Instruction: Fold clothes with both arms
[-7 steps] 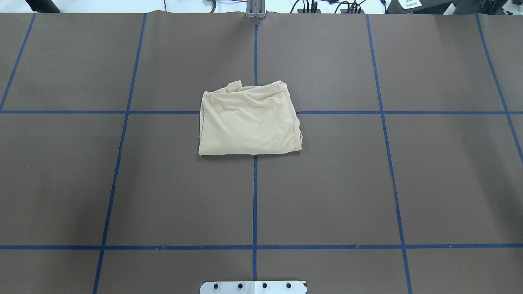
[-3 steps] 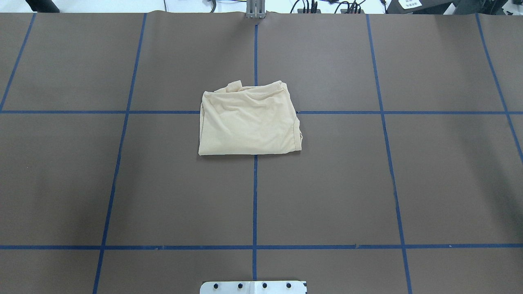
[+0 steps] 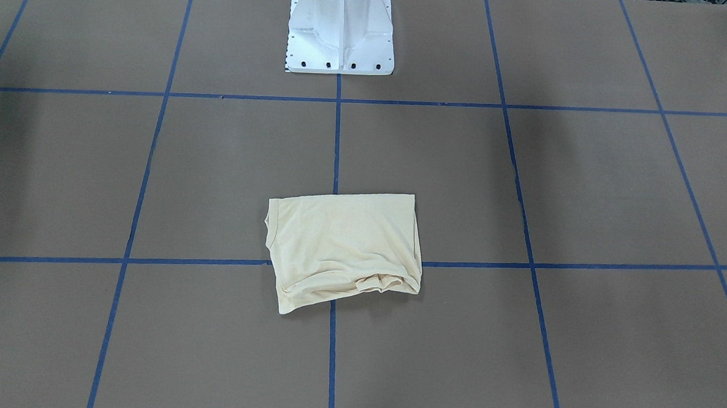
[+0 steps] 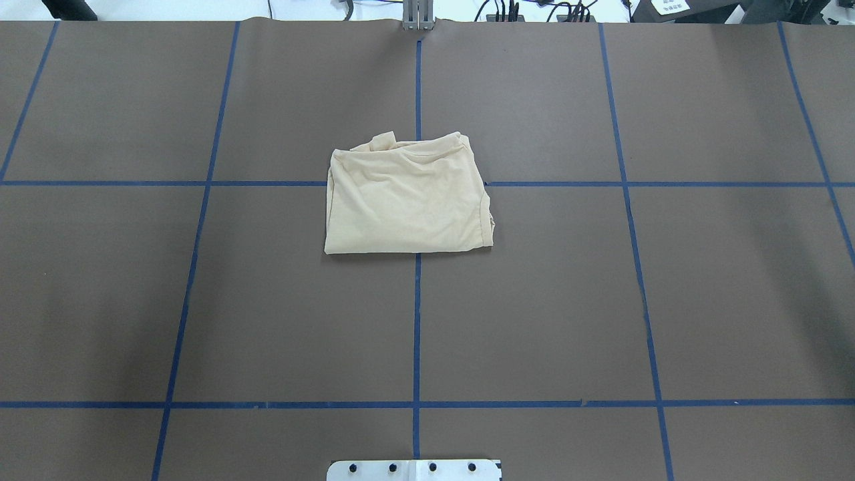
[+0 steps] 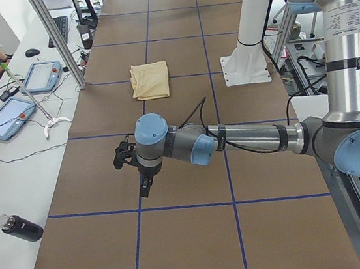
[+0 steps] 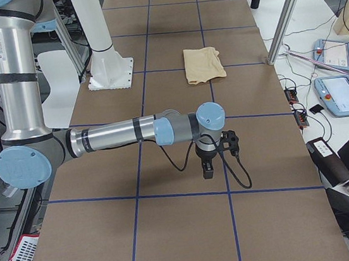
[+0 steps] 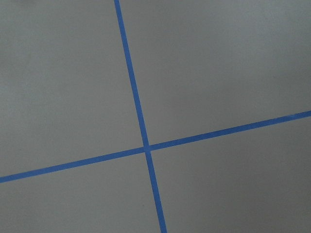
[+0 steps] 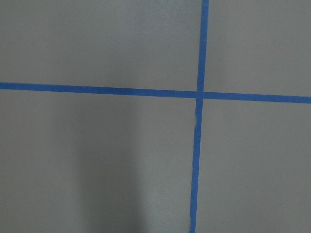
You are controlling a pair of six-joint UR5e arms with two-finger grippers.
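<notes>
A pale cream shirt [image 4: 407, 197] lies folded into a compact rectangle at the middle of the brown surface [image 4: 601, 300]. It covers the crossing of two blue tape lines [image 4: 417, 321]. Its near edge is straight and flat, and its far edge is bunched into a few soft wrinkles. Nothing touches it. The white base [image 3: 340, 37] stands on the near side, well apart from the shirt.

The left arm [image 5: 246, 139] stretches out low over the left end of the surface, with the left pincer [image 5: 145, 186] pointing down above the brown cover. The right arm [image 6: 118, 136] does the same at the right end, its right pincer [image 6: 208, 169] also pointing down. Both are well apart from the shirt. Whether either pincer is apart or together cannot be told. Each wrist view shows only brown cover and a tape crossing.
</notes>
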